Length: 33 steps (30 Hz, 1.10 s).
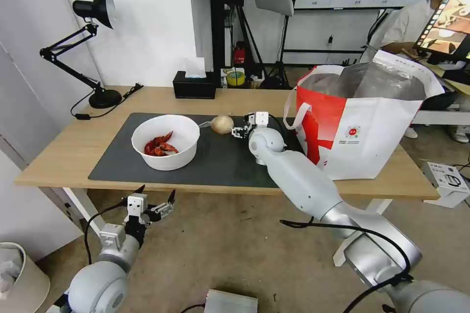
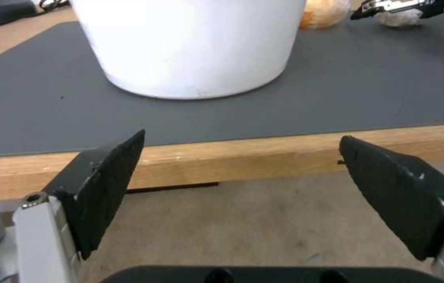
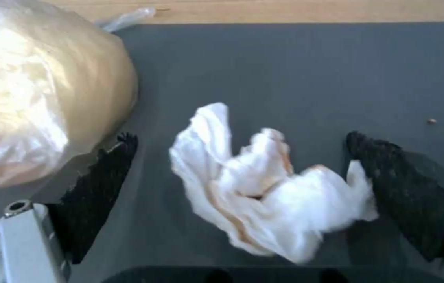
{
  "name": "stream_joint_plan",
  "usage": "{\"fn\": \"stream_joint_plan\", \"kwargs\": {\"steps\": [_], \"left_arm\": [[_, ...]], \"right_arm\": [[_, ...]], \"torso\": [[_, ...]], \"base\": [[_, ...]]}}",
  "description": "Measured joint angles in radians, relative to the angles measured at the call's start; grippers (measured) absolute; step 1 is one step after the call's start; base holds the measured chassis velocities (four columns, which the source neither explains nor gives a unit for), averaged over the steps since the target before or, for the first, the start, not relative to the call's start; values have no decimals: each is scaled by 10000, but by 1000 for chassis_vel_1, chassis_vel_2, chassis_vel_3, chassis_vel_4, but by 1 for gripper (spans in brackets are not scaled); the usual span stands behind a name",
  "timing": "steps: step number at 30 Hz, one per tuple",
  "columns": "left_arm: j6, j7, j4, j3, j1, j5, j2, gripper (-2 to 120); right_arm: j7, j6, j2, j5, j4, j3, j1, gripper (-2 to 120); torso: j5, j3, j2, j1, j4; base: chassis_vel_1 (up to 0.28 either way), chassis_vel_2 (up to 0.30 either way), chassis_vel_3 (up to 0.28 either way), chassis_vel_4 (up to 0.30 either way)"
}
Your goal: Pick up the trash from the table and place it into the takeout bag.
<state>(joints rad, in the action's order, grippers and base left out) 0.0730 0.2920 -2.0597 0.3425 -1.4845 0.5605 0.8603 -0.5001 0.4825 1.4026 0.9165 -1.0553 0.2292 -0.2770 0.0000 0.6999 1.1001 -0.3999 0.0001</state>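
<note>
My right gripper (image 1: 240, 132) is low over the dark mat (image 1: 117, 164) on the table (image 1: 58, 149), open around a crumpled white tissue (image 3: 264, 184). One black finger (image 3: 101, 177) stands beside the tan bag-wrapped lump (image 3: 38, 98), the other (image 3: 405, 196) touches the tissue's far side. The tan lump (image 1: 222, 124) lies just left of that gripper. A white bowl of red crayfish shells (image 1: 165, 142) sits on the mat's left part. The red-and-white takeout bag (image 1: 362, 117) stands open on the table's right end. My left gripper (image 1: 156, 191) hangs open below the table's front edge, facing the bowl (image 2: 190, 43).
A black desk lamp (image 1: 93, 49) and a black tissue box (image 1: 194, 84) stand along the table's back. A pale round bin (image 1: 19, 274) is on the floor at the left. A small white box (image 1: 450, 176) lies on the floor at the right.
</note>
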Motion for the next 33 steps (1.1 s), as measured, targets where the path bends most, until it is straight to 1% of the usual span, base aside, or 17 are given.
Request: {"fn": "stream_joint_plan", "kwargs": {"steps": [7, 10, 12, 13, 16, 17, 20, 21, 22, 23, 24, 26, 27, 28, 30, 31, 33], "left_arm": [[-1, 0, 6, -99, 40, -7, -30, 100], [0, 5, -7, -100, 37, -9, -53, 100], [-1, 11, -14, -100, 19, -13, -61, 100], [-1, 11, -14, -100, 19, -13, -61, 100], [-1, 20, -31, -98, -9, -23, -50, 100], [-1, 20, -31, -98, -9, -23, -50, 100], [-3, 24, -37, -119, -15, -40, -27, 100], [-3, 24, -37, -119, -15, -40, -27, 100], [-4, 26, -39, -137, -16, -54, -11, 100], [-4, 28, -43, -140, -18, -57, -10, 100], [-4, 28, -43, -140, -18, -57, -10, 100], [-5, 30, -56, -141, -21, -60, -12, 100], [-5, 30, -56, -141, -21, -60, -12, 100], [-6, 33, -72, -141, -21, -60, -20, 100], [-7, 36, -84, -141, -21, -61, -28, 100], [-7, 36, -84, -141, -21, -61, -28, 100], [-7, 40, -88, -141, -21, -62, -27, 100]], "right_arm": [[-11, -23, -151, -4, -209, -15, -199, 100], [-25, -26, -177, 10, -231, -17, -200, 96], [-42, -25, -210, 30, -269, -12, -197, 88], [-42, -25, -210, 30, -269, -12, -197, 88], [-91, -25, -254, 66, -293, 4, -178, 73], [-91, -25, -254, 66, -293, 4, -178, 73], [-116, -28, -295, 89, -326, 9, -176, 59], [-116, -28, -295, 89, -326, 9, -176, 59], [-122, -31, -315, 97, -346, 10, -191, 52], [-124, -37, -326, 98, -360, 10, -204, 49], [-124, -37, -326, 98, -360, 10, -204, 49], [-125, -47, -349, 112, -393, 10, -227, 39], [-125, -47, -349, 112, -393, 10, -227, 39], [-124, -61, -374, 140, -450, 15, -251, 32], [-106, -91, -405, 194, -521, 22, -277, 25], [-106, -91, -405, 194, -521, 22, -277, 25], [2, -224, -455, 263, -629, 42, -326, 14]], "torso": [[0, -2, 1, 1, 3], [0, -2, 1, 2, 2], [0, -2, 1, 3, -1], [0, -2, 1, 3, -1], [-1, -1, 2, 3, -7], [-1, -1, 2, 3, -7], [-1, 1, 1, 2, -9], [-1, 1, 1, 2, -9], [-2, 1, 0, 2, -9], [-2, 1, 1, 1, -9], [-2, 1, 1, 1, -9], [-2, 1, 0, 0, -9], [-2, 1, 0, 0, -9], [-1, 2, -1, -1, -7], [0, 2, -1, -2, -4], [0, 2, -1, -2, -4], [0, 3, -2, -2, 0]], "base": [[0, 0, 0, 0], [0, 0, 0, 0], [0, 0, 0, 0], [0, 0, 0, 0], [0, 0, 0, 0], [0, 0, 0, 0], [0, 0, 0, 0], [0, 0, 0, 0], [0, 0, 0, 0], [0, 0, 0, 0], [0, 0, 0, 0], [0, 0, 0, 0], [0, 0, 0, 0], [0, 0, 0, 0], [0, 0, 0, 0], [0, 0, 0, 0], [0, 0, 0, 0]]}}
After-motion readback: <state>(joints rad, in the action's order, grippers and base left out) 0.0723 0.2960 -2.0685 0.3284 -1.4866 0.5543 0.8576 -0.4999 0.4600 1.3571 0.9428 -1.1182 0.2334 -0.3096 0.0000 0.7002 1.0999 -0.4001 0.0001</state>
